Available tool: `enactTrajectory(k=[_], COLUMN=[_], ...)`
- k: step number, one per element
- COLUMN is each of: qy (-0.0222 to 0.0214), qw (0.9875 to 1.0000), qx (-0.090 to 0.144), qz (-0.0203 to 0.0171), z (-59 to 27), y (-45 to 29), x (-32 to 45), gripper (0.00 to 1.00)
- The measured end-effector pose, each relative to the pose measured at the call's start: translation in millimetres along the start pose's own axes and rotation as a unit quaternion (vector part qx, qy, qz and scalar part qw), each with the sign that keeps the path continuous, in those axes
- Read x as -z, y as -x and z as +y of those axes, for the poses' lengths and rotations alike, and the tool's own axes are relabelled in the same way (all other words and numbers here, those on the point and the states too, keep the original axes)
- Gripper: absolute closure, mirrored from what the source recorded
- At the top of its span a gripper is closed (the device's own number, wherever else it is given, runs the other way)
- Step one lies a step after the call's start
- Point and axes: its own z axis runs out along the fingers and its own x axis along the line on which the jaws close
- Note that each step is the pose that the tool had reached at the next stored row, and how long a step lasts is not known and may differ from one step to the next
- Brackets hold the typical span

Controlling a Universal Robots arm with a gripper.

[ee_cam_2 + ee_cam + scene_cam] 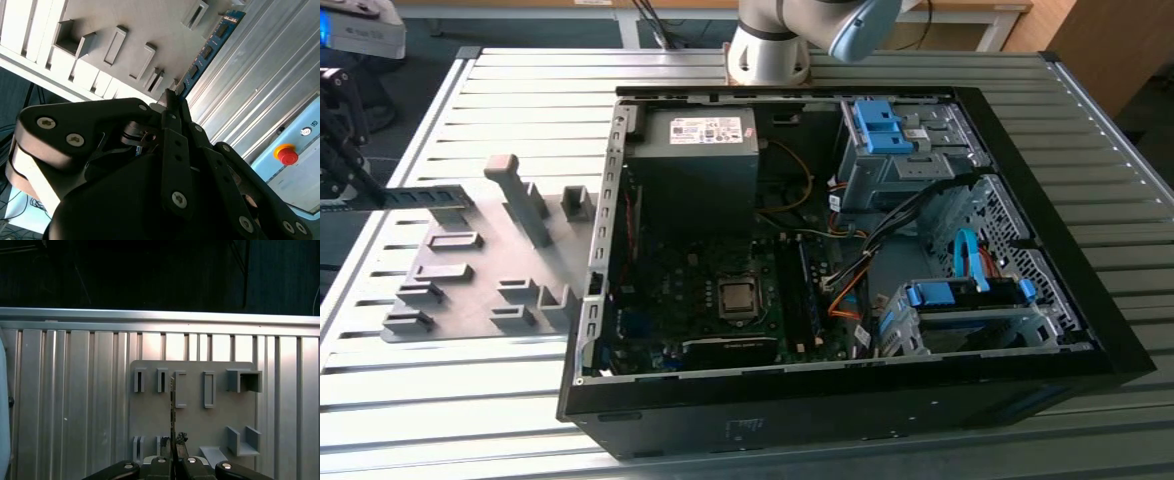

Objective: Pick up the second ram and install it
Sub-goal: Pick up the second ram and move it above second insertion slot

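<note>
- Tool (pixel 371 196) sits over the worktop (pixel 520 100) edge on the exterior view's left, well apart from the computer case (pixel 1067 330).
- Tool state: fingers drawn tight together, pinching one end of the second ram (pixel 424 195). The stick juts out level from the tips, towards the case.
- Second wrist view: tool (pixel 170 100) clamped on the stick's near end. The second ram (pixel 207 47) runs away from the tips, with a row of small chips on its dark board.
- First wrist view: the second ram (pixel 172 410) appears edge-on as a thin dark line coming straight out of the tool (pixel 172 462), over the grey holder plate (pixel 195 430).
- The grey holder plate (pixel 480 290) lies flat on the slatted metal worktop, between that edge and the case. The stick hangs over the plate's corner farthest from the camera; it looks clear of the blocks, though contact cannot be ruled out.
- The case lies on its side with the panel off. The motherboard (pixel 720 290) and the power-supply box (pixel 700 150) are exposed.
- Arm base (pixel 767 50) stands at the worktop's far edge, just behind the case.
- Second wrist view also shows a red stop button (pixel 286 154) beyond the worktop.
</note>
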Motion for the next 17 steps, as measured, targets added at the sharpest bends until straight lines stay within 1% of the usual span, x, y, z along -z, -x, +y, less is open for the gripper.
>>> enactTrajectory(k=[17], qy=[0.0], qw=[1.0], qx=[0.0], qz=[0.0], z=[0.1], y=[0.3], x=[6.9], gripper=[0.86])
